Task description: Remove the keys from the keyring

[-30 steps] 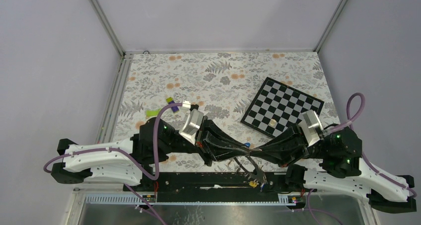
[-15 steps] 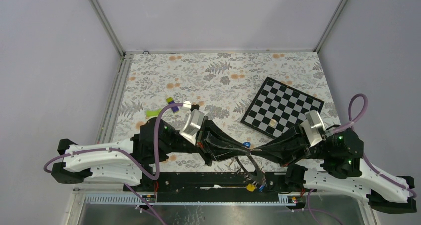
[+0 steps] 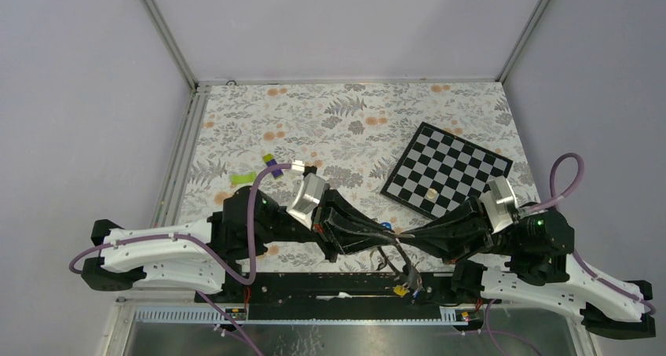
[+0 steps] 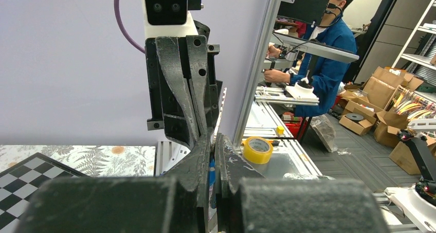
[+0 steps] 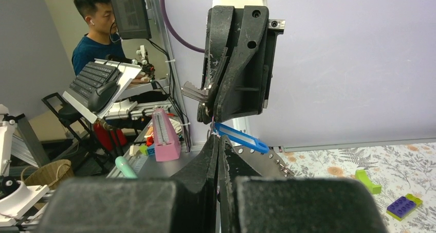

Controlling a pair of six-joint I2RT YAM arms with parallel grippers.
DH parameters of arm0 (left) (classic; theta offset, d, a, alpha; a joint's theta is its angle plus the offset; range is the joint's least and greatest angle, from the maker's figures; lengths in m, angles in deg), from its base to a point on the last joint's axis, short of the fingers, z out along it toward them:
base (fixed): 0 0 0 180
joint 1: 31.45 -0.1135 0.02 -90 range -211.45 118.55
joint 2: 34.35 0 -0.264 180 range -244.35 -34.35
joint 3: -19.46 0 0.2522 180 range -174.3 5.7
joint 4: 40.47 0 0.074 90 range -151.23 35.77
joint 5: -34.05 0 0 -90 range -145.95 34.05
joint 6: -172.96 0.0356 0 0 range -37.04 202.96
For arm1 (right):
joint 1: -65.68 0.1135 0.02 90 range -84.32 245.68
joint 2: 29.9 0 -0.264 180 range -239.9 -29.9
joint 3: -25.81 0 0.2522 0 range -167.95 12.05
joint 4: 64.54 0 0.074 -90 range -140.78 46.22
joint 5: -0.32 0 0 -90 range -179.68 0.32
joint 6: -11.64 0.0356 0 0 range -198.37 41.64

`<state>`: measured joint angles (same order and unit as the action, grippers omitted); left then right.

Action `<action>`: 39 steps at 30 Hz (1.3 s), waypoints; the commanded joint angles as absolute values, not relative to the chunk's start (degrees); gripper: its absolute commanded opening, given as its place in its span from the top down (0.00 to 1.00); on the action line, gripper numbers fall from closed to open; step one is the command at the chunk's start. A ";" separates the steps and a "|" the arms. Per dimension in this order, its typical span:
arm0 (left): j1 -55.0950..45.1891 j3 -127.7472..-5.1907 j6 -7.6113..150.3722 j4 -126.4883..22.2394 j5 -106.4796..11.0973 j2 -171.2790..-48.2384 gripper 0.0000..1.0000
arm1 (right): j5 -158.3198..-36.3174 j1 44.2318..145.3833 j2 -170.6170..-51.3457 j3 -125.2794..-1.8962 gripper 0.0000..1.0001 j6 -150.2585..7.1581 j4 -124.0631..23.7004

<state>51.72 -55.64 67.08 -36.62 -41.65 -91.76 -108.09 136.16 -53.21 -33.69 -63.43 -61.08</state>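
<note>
- First, at the near edge of the table (image 3: 345, 112), we are seeing the keys (image 3: 407, 284) hanging in a small bunch over the black rail (image 3: 314, 281), between the two arm bases. One yellow head and one blue head are showing among them.
- Thin metal lines are running up from this bunch to the place where the two grippers are meeting.
- Just behind, the left gripper (image 3: 380, 236) and the right gripper (image 3: 404, 236) are pointing at each other, tip almost against tip, above the flowered cloth. Both are standing closed, with their fingers pressed together.
- From the right wrist we are noticing a blue tag (image 5: 240, 138) lying exactly at this meeting place, and a silver key (image 5: 194, 92) sticking out at the side of the left gripper.
- Beside the tag, a flat grey metal piece with a ball chain, which we are taking for the keyring (image 5: 259, 161), is leaving the tips of the right gripper.
- We are not able to tell which piece each gripper is pinching, because the fingers are hiding it.
- Farther on the left, a green block (image 3: 243, 178) and the purple-and-green block (image 3: 271, 159) are lying on the cloth, well apart from the grippers.
- Farther on the right, a chessboard mat (image 3: 448, 167) is lying flat and turned at an angle.
</note>
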 commanded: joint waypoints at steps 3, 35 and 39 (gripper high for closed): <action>51.60 -56.27 67.32 -30.15 -41.15 -88.14 1.00 | -105.05 136.08 -50.39 -34.07 1.00 -62.43 -70.42; 51.56 -55.25 67.67 -28.06 -39.72 -87.53 1.00 | -89.98 136.08 -50.33 -28.33 1.00 -53.95 -79.78; 51.57 -55.04 67.71 -27.95 -39.68 -87.57 1.00 | -87.52 136.08 -50.76 -28.15 1.00 -51.78 -81.07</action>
